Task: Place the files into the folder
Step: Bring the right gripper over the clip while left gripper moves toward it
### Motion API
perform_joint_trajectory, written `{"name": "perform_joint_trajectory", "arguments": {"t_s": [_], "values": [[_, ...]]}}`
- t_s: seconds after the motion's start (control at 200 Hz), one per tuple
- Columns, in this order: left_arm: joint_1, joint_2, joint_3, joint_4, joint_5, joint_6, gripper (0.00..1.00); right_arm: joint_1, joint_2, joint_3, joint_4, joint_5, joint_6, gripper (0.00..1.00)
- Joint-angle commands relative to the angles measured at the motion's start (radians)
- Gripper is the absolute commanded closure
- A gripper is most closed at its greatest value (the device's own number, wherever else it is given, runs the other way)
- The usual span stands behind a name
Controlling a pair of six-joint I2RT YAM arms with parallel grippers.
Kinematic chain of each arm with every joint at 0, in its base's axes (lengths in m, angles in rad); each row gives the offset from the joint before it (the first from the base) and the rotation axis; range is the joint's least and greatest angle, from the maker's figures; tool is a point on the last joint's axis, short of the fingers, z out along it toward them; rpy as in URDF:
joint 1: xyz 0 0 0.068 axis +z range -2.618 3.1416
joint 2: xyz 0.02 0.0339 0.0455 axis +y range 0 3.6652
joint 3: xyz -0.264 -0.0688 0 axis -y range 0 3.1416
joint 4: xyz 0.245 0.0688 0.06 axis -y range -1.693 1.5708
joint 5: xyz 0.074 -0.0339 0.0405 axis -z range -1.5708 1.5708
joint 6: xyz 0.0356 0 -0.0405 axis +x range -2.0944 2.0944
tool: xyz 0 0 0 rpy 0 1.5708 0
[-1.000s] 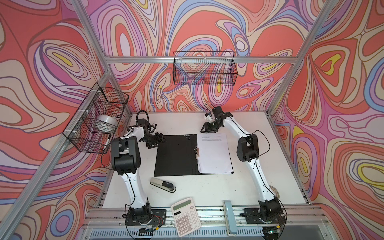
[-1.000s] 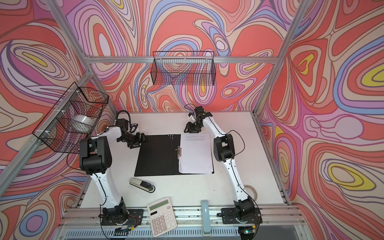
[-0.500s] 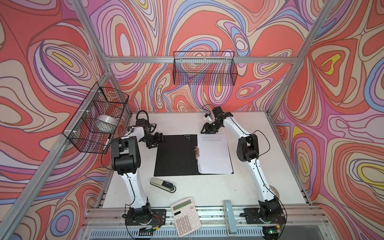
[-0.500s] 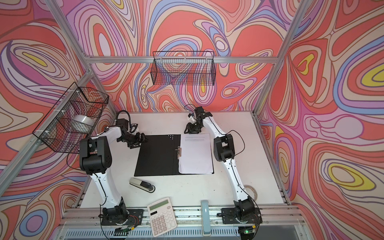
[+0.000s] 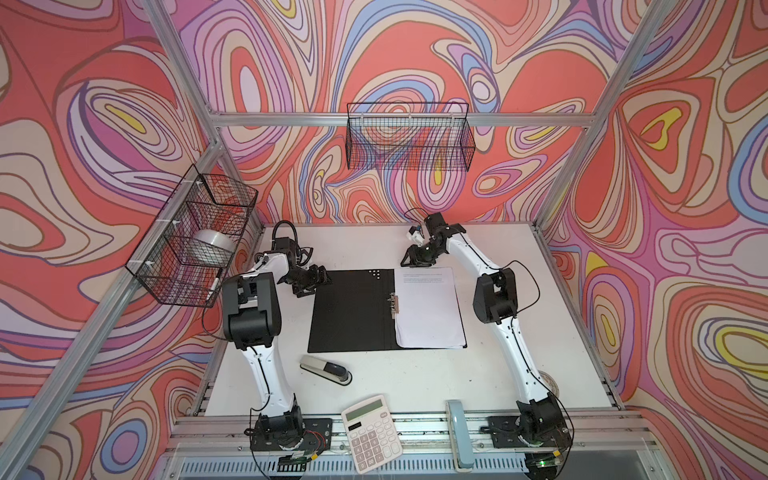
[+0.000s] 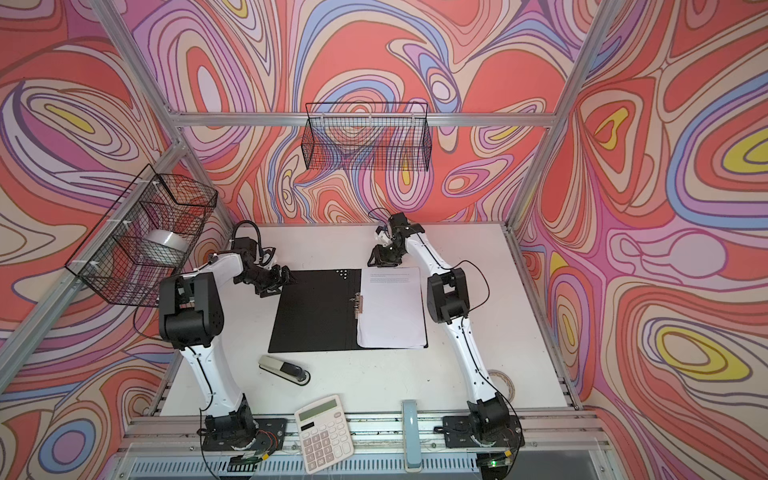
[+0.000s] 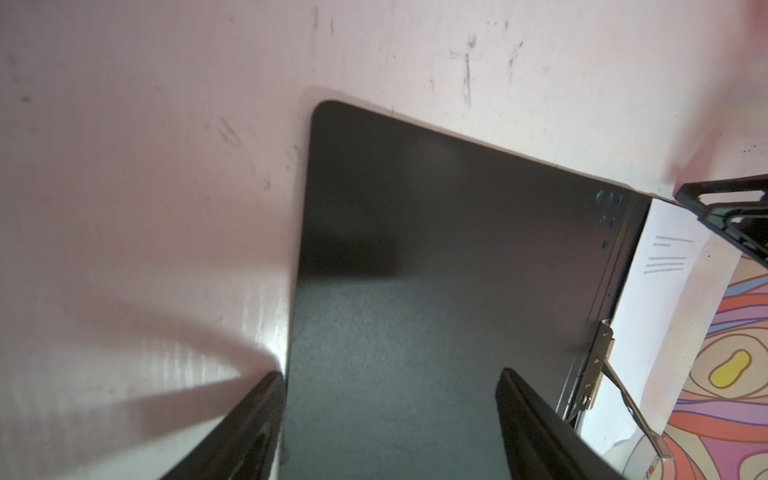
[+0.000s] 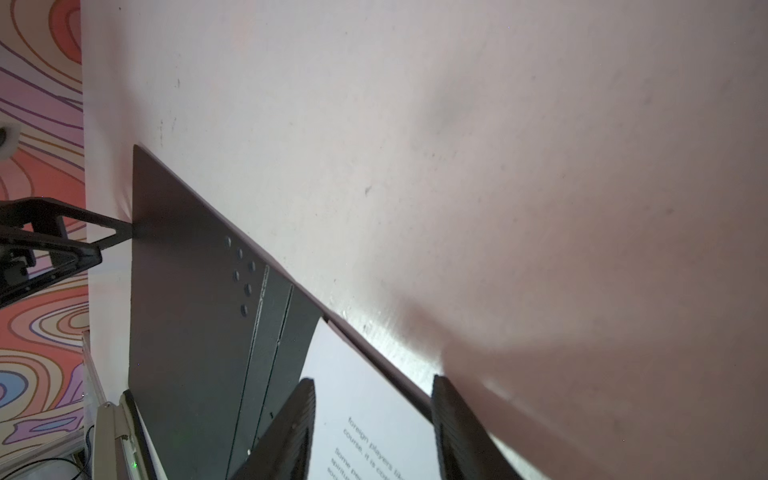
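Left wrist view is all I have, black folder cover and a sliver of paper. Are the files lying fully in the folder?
Observer: Yes, in both top views the files lie flat on the right half of the open folder.
Operator: Is the other arm gripping anything?
Observer: No; the right wrist view shows the right end effector open, straddling the folder's far edge.
Operator: Anything in front?
Observer: A stapler lies in front of the folder, apart from it.
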Motion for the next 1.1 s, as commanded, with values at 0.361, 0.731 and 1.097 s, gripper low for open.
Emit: {"name": "perform_joint_trajectory", "arguments": {"t_s": [0.361, 0.731, 1.097], "values": [[-0.169, -0.271, 0.043, -0.104, 0.155, 0.031, 0.2, 0.02, -0.519, -0.275, 0.101, 0.157, 0.209, 0.57], [-0.412, -0.162, 0.039, -0.056, 0.173, -0.049, 0.24, 0.086, -1.037, -0.9, 0.078, 0.237, 0.383, 0.61], [-0.28, -0.334, -0.128, -0.176, -0.151, 0.131, 0.27, 0.441, -0.723, -0.577, -0.177, 0.551, 0.379, 0.63]]}}
